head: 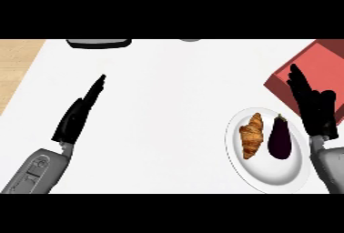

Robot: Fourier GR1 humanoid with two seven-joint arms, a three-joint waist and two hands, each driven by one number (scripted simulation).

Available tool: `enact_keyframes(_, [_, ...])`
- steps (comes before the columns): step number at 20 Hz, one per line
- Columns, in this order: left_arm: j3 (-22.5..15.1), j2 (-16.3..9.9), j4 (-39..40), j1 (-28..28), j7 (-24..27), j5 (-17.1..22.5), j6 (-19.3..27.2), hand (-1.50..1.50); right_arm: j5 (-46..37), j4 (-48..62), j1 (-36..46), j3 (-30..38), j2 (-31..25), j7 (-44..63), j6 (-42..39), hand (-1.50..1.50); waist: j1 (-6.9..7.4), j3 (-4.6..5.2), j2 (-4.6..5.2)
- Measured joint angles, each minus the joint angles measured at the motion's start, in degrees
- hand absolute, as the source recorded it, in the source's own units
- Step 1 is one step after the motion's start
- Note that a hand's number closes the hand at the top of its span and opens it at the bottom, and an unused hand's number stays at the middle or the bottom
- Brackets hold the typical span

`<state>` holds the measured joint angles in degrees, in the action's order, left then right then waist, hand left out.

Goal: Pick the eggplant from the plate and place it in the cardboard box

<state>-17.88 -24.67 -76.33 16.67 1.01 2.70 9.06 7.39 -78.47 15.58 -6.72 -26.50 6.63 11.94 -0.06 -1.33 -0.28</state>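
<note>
A dark purple eggplant lies on the right half of a white plate, beside a golden croissant. The box, reddish in colour, sits at the far right behind the plate. My right hand stands just right of the eggplant with straight fingers pointing away, overlapping the box's near edge; it holds nothing. My left hand rests open at the left, fingers straight and pointing up and right, far from the plate.
A dark grey tray-like object sits at the counter's far edge, with a small grey thing to its right. A wooden surface borders the white counter at the left.
</note>
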Motion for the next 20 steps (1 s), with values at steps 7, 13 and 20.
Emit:
enact_keyframes(7, [0.0,1.7,-4.3,-0.8,-0.9,1.9,-1.3,0.00,-4.6,-0.6,-4.7,4.6,5.3,3.0,17.5,-1.50,-2.25,0.93,-1.32])
enact_keyframes(13, [-1.3,4.0,-6.1,-1.0,-1.3,3.8,-2.8,0.00,-25.5,7.0,-14.4,-3.5,-1.5,7.6,27.4,-1.50,-0.85,2.49,-0.15])
enact_keyframes(20, [-1.8,4.7,-7.3,-1.9,-2.3,4.7,-3.7,0.00,-46.6,3.6,-16.7,-10.9,-6.2,25.4,28.1,-1.50,-0.34,2.38,-0.36])
